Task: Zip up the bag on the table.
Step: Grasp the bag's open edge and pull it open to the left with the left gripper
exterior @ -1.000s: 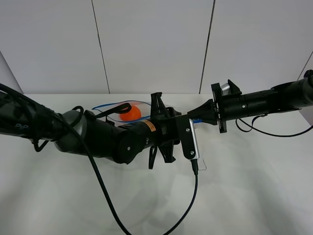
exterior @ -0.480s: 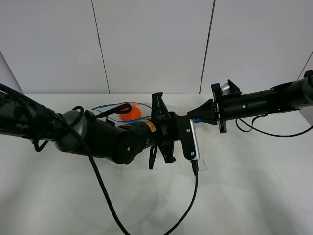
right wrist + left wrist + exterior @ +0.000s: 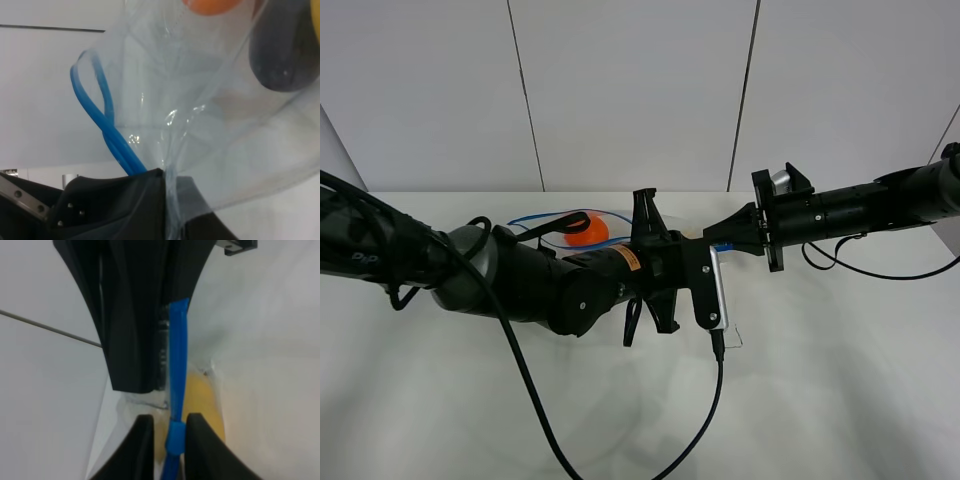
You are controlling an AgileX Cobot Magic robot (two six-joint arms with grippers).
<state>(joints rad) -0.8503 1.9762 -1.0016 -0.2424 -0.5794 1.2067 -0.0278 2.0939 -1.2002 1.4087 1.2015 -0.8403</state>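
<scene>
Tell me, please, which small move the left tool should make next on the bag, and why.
Probably slide the left tool along the blue zip strip of the clear crinkly plastic bag, away from the right tool. Both tools pinch the strip close together, and farther on its two halves stand apart in a loop.
</scene>
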